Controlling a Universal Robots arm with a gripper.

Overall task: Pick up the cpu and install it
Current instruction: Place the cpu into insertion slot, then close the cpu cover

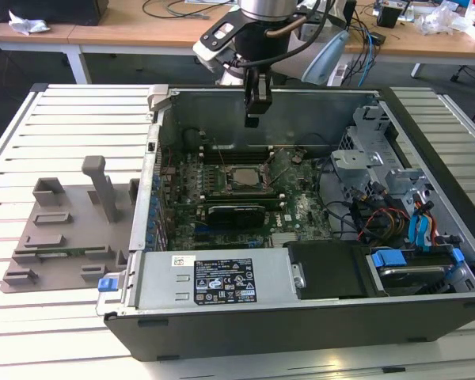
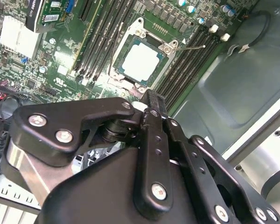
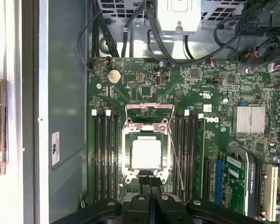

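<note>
— Where is the small flat square cpu with the silvery-white metal top?

— It lies flat in the metal-framed square socket on the green motherboard, inside the open black computer case.

— And the black pincer?

— Its fingers are pressed together and grip nothing. It hangs over the cpu, apart from it. A grey plastic tray sits on the white slatted desk, at the exterior view's left.

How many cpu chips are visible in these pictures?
1. The cpu sits in the motherboard socket inside the open case, below the shut tool. Another might be hidden behind the case walls.
</note>
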